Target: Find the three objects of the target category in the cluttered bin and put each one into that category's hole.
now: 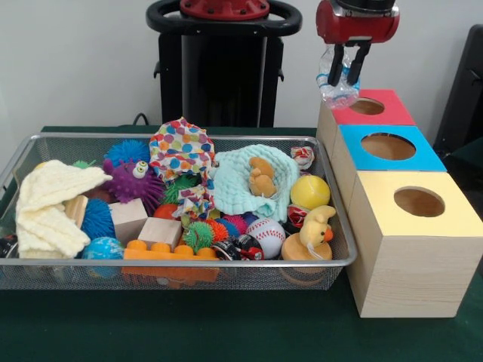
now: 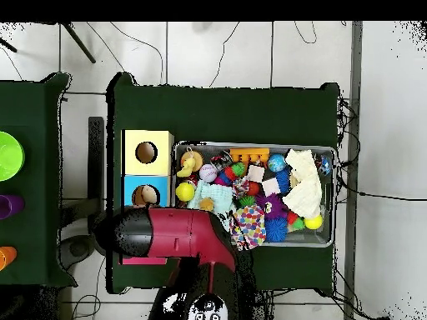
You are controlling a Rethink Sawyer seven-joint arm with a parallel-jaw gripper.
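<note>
My gripper point(image 1: 345, 80) hangs at the top right of the front view, shut on a wrinkly see-through plastic piece point(image 1: 335, 89) with light blue parts. The piece hangs above the far left corner of the red-topped box point(image 1: 385, 115), short of the blue-topped box's hole point(image 1: 388, 145). The wire mesh bin point(image 1: 181, 262) lies left of the boxes, full of clutter; no other see-through plastic piece shows in it. In the overhead view my arm point(image 2: 179, 233) hides the gripper and the red box. The blue box's hole point(image 2: 145, 195) and the bin point(image 2: 334, 200) show.
The yellow-topped box point(image 1: 445, 219) stands nearest the camera in the row. The bin holds a cream knitted cloth point(image 1: 53, 204), a polka-dot cloth point(image 1: 181, 149), a mint cloth point(image 1: 234, 181), spiky balls, wooden blocks, a yellow ball point(image 1: 310, 191), a baseball point(image 1: 266, 233) and a duck toy point(image 1: 315, 225).
</note>
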